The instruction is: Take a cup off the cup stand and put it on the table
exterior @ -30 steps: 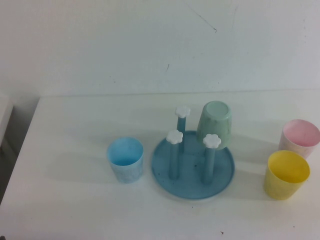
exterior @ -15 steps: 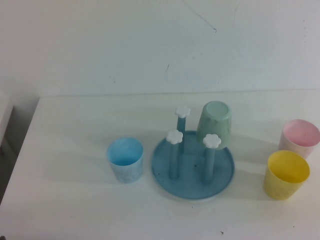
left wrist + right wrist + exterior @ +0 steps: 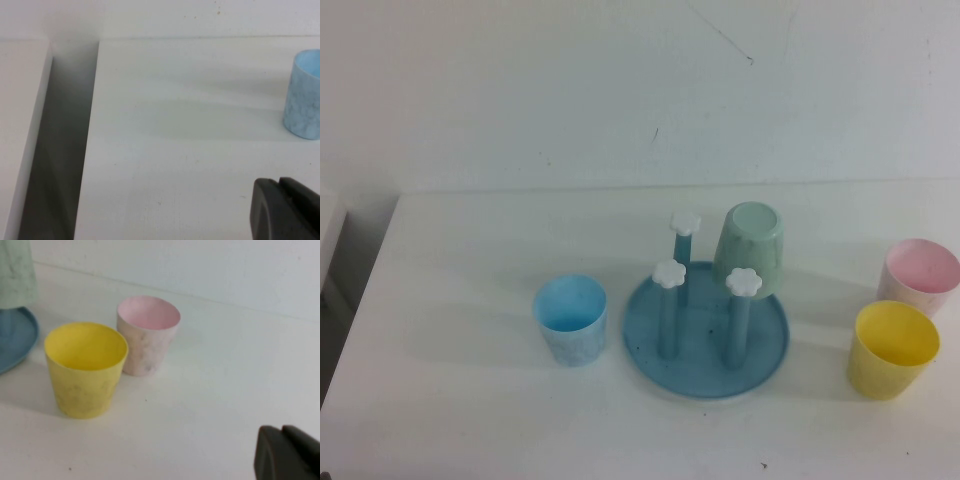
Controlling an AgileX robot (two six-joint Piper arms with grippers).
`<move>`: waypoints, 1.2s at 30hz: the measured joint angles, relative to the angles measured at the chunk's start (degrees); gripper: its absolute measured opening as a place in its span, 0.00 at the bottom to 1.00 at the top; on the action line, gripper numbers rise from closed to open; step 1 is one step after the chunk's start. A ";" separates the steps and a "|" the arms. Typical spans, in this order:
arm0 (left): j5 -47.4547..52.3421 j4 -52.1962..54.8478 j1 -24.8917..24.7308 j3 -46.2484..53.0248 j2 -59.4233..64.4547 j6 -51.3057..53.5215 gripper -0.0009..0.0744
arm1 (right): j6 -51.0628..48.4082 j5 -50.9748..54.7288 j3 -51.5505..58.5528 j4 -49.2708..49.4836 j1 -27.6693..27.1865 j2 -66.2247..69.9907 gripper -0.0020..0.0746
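The sky-blue cup (image 3: 570, 318) stands upright, mouth up, on the white table (image 3: 460, 400), just left of the cup stand (image 3: 706, 330). It also shows at the edge of the left wrist view (image 3: 303, 95). The stand's three bare pegs have white flower caps. Neither arm shows in the high view. My left gripper (image 3: 279, 181) hovers over bare table well away from the cup, fingers together and empty. My right gripper (image 3: 281, 429) hovers over the table near the yellow cup, fingers together and empty.
A mint-green cup (image 3: 750, 248) sits upside down at the stand's back right. A yellow cup (image 3: 892, 348) and a pink cup (image 3: 918, 275) stand at the table's right. A dark gap (image 3: 65, 150) runs along the table's left edge.
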 joint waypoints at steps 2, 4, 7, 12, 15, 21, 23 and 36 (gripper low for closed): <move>0.00 0.00 0.00 0.00 0.00 0.00 0.01 | 0.23 -0.11 2.85 0.20 -1.98 -2.53 0.03; 0.08 0.00 0.00 0.00 0.00 0.00 0.01 | 0.37 -0.32 4.97 0.45 -3.30 -4.69 0.03; 0.08 0.00 0.00 0.00 0.00 0.00 0.01 | 0.50 -0.77 7.81 0.62 -4.20 -6.75 0.03; 0.08 0.00 0.00 0.00 0.00 0.00 0.01 | 0.60 -1.53 9.38 1.15 -4.28 -7.03 0.03; 0.08 0.00 0.00 0.00 0.00 0.00 0.01 | 0.60 -1.76 9.36 1.57 -4.33 -7.03 0.03; 0.08 0.00 0.00 0.00 0.00 0.00 0.01 | 0.60 -1.89 9.36 1.88 -6.84 -7.03 0.03; 0.08 0.00 0.00 0.00 0.00 0.00 0.01 | 0.60 -1.89 9.36 1.88 -7.27 -7.03 0.03; 0.08 0.00 0.00 0.00 0.00 0.00 0.01 | 0.60 -1.89 9.36 1.98 -7.63 -7.03 0.03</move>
